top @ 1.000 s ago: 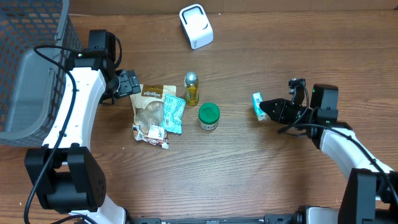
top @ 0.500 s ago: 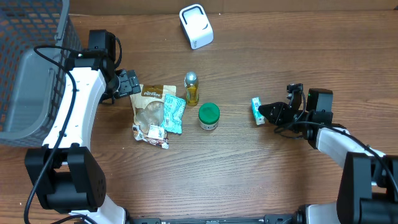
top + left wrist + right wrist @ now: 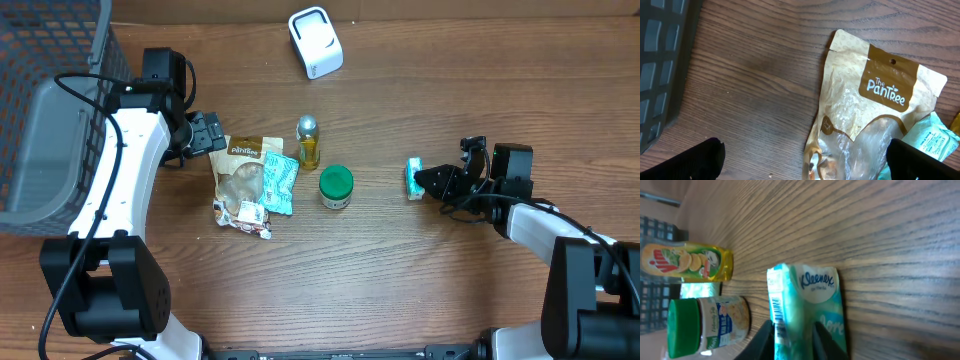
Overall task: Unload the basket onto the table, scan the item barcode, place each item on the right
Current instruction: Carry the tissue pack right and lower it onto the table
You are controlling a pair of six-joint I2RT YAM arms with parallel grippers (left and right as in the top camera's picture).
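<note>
The item is a teal Kleenex tissue pack point(image 3: 810, 300) with a barcode along its left edge. It lies at the table's right-middle point(image 3: 412, 177). My right gripper point(image 3: 794, 328) reaches in low from the right point(image 3: 428, 180), its two dark fingers pressed against the pack's near end. The white scanner point(image 3: 315, 42) stands at the back centre, well away from the pack. My left gripper point(image 3: 805, 160) hangs wide open over the top of a PanTree snack bag point(image 3: 875, 115), holding nothing, on the left side point(image 3: 208, 133).
A yellow dish-soap bottle point(image 3: 308, 142) and a green-lidded jar point(image 3: 336, 186) stand mid-table, left of the tissue pack. A teal wipes packet point(image 3: 280, 182) overlaps the snack bag point(image 3: 243, 170). A dark mesh basket point(image 3: 50, 110) fills the far left.
The right arm has sunk lower and shifted slightly left, bringing the tissue pack down onto the table. The left arm has not moved.
</note>
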